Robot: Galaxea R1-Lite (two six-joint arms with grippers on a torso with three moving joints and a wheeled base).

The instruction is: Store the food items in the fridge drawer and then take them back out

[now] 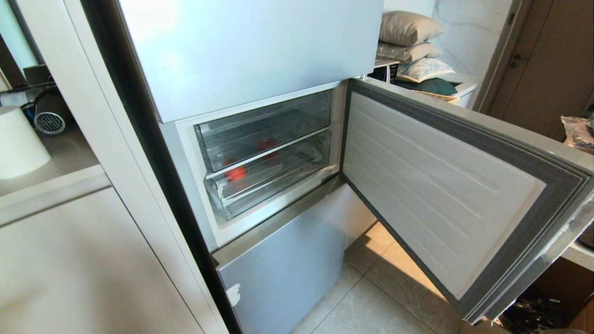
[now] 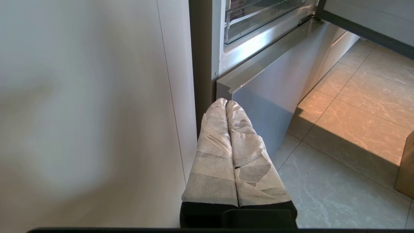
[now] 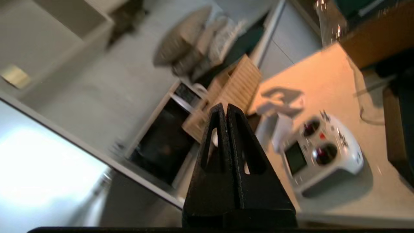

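The fridge [image 1: 241, 51] stands with its middle door [image 1: 441, 195] swung wide to the right, baring two clear drawers. The upper drawer [image 1: 264, 130] shows a deeper red item [image 1: 267, 144] toward its right, dim through the plastic; the orange-red item [image 1: 235, 173] appears to lie at the left, about where the upper bin meets the lower drawer [image 1: 274, 178]. The left gripper [image 2: 226, 103], wrapped in pale tape, hangs low near the fridge's bottom door, jaws pressed together, empty. The right gripper [image 3: 226, 106] points past the fridge toward a worktop with a white remote controller [image 3: 323, 152], jaws closed on nothing.
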